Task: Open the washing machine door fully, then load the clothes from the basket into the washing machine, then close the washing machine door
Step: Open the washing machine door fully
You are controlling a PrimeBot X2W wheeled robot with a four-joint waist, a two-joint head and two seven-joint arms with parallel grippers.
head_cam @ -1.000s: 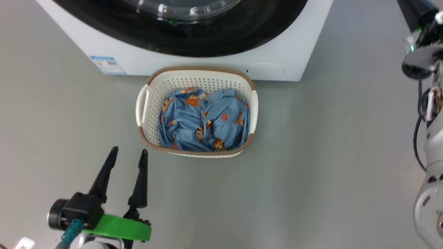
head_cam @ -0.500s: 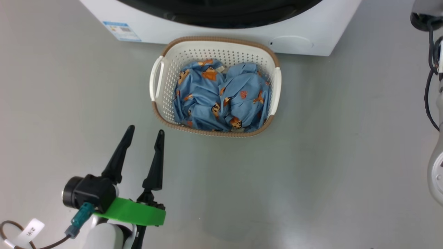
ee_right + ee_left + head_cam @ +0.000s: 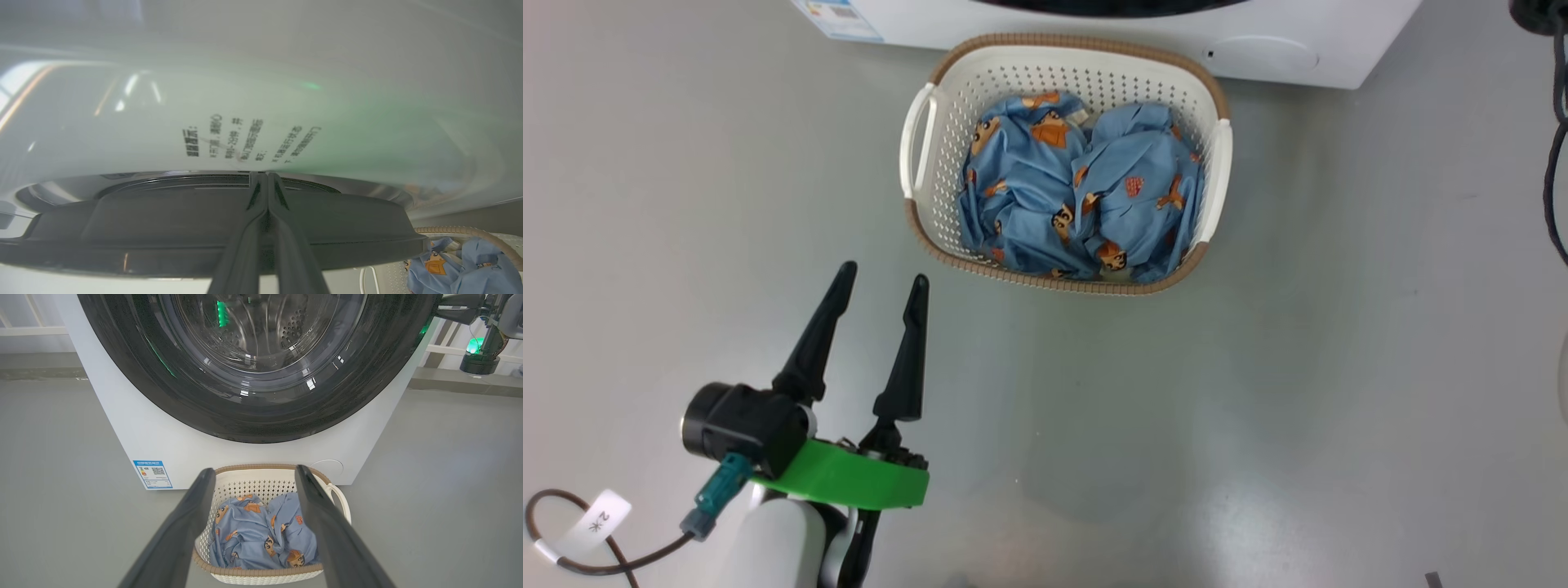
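Basket (image 3: 941,204): upright on the grey floor (image 3: 1258,367), just in front of the washing machine (image 3: 1356,41), one long side towards the white front.
Clothes (image 3: 1086,196): bundled light-blue fabric with orange-brown figures, lying inside the basket, below its brown rim.
Washing machine door (image 3: 253,420): glossy black rim around a bulging glass window. It stands slightly ajar, directly above the basket.
Left gripper (image 3: 884,273): fingers spread wide with nothing between them, over bare floor, near the basket's near-left corner but apart from it, pointing towards the machine.
Right gripper (image 3: 265,175): fingers pressed together, holding nothing. They lie along the door's dark rim, tips at the gap between it and the white front with printed text. Whether they touch it cannot be told.
Energy label (image 3: 837,12): blue sticker low on the front, left of the basket.
Round lower cover (image 3: 1262,55): low on the front, behind the basket's far right corner.
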